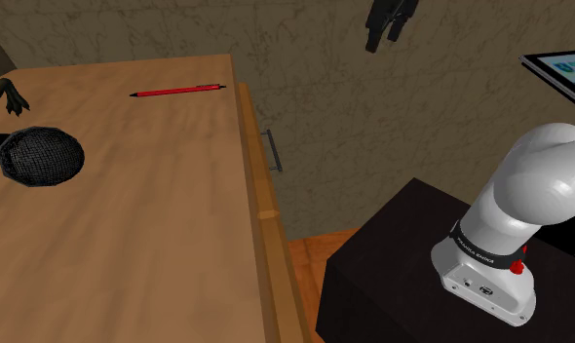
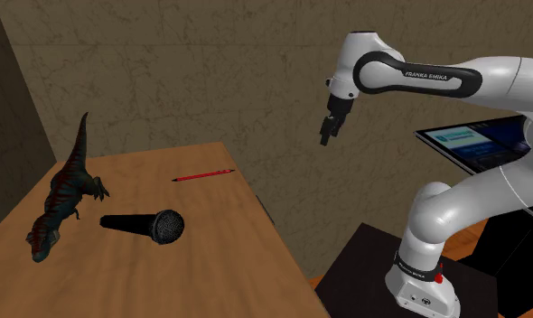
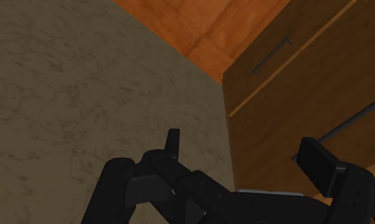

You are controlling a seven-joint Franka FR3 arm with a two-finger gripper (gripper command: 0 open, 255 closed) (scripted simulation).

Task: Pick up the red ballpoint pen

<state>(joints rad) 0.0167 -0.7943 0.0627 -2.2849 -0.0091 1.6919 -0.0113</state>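
One red pen [image 1: 178, 91], lying flat on the wooden table [image 1: 130, 253] near its wall-side edge (microphone [image 1: 42, 156] and toy dinosaur [image 2: 61, 203] elsewhere on it). Black gripper [image 1: 385, 41]: fingers parted, empty, raised well apart from the pen, beyond the table's side.

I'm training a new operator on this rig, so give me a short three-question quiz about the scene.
1. True or false: the black two-finger gripper is shut on the slim red ballpoint pen.
2. Where does the gripper hang? A over the pen; B in the air beyond the edge of the wooden table; C resting on the tabletop.
3. How many things lie on the table?
Key: 1 false, its fingers stand apart; 2 B; 3 three: pen, black mesh-headed microphone, dark toy dinosaur.
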